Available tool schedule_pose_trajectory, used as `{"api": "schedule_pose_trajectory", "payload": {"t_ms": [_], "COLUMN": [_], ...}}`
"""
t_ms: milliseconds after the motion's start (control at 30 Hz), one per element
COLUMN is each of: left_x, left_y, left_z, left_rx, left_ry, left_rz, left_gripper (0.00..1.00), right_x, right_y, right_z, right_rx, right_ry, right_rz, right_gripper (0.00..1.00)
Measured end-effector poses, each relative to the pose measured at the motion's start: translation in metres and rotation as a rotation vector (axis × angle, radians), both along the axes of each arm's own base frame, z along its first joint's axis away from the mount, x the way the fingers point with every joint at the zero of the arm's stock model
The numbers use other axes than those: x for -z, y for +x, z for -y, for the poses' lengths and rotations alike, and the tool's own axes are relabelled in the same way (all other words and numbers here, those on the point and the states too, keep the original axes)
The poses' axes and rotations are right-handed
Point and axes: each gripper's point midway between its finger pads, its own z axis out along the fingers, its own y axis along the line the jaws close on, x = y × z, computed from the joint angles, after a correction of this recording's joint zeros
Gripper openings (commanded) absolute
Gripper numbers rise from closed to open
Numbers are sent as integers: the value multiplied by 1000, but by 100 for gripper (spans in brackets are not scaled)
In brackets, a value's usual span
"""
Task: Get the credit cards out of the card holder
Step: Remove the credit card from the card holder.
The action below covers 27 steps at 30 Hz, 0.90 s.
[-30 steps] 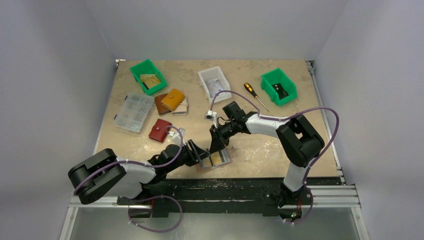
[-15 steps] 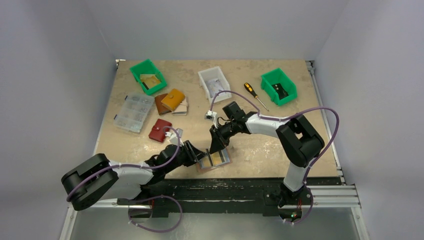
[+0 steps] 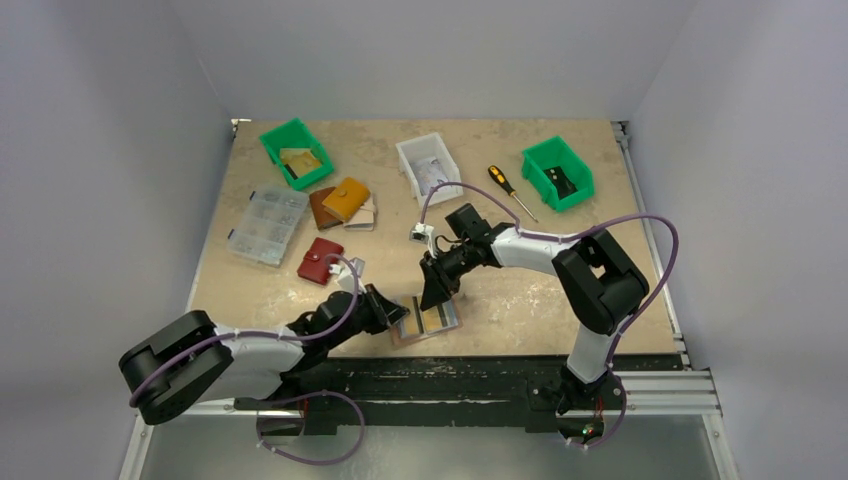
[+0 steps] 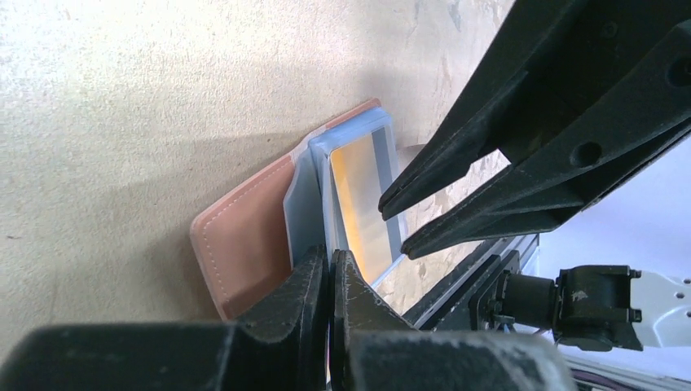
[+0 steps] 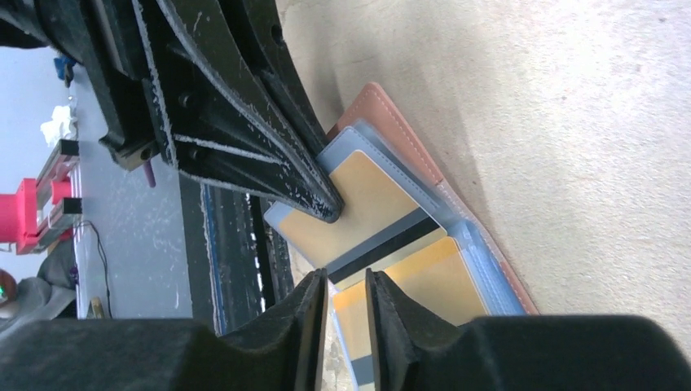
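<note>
The card holder (image 3: pixel 428 322) lies open near the table's front edge, brown-pink leather (image 4: pixel 244 244) outside and clear sleeves inside. Tan-gold credit cards (image 5: pixel 367 208) with dark stripes sit in its sleeves; a second one (image 5: pixel 428 285) lies lower. One sleeve with a gold card (image 4: pixel 358 195) stands lifted. My left gripper (image 4: pixel 330 265) is shut on that sleeve's edge; it also shows in the top view (image 3: pixel 397 317) and in the right wrist view (image 5: pixel 322 208). My right gripper (image 5: pixel 346 285) hovers just above the cards, jaws slightly apart and empty; it also shows in the top view (image 3: pixel 436 298) and in the left wrist view (image 4: pixel 398 226).
A red pouch (image 3: pixel 320 260), a mustard wallet (image 3: pixel 347 198) and a clear organiser box (image 3: pixel 266 224) lie at the left. Green bins (image 3: pixel 296 152) (image 3: pixel 557 172), a white bin (image 3: pixel 428 160) and a screwdriver (image 3: pixel 511 191) stand at the back. The table's front edge is beside the holder.
My left gripper has gone from partly open to shut at the holder's left side, and its arm has drawn a little left. The right arm has barely moved.
</note>
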Motion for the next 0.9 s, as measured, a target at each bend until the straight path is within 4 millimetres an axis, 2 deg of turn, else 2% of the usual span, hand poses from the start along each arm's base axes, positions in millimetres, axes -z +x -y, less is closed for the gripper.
{"api": "schedule_pose_trajectory", "payload": {"t_ms": [200, 367, 567, 900], "left_x": [-8, -29, -43, -54], "left_y": [-6, -3, -3, -3], "left_z": [-9, -2, 4, 7], "left_rx": [30, 72, 104, 114], "left_ry": [-16, -49, -85, -116], "left_rz": [106, 209, 269, 304], "left_gripper": [0, 0, 0, 0], "right_x": [-7, -14, -21, -27], "right_y": [-1, -2, -7, 8], "right_z": [5, 8, 8, 15], "right_rx": [-37, -58, -84, -22], "right_ry": [32, 70, 108, 124], "right_rz": [-5, -22, -45, -68], "right_gripper": [45, 48, 48, 49]}}
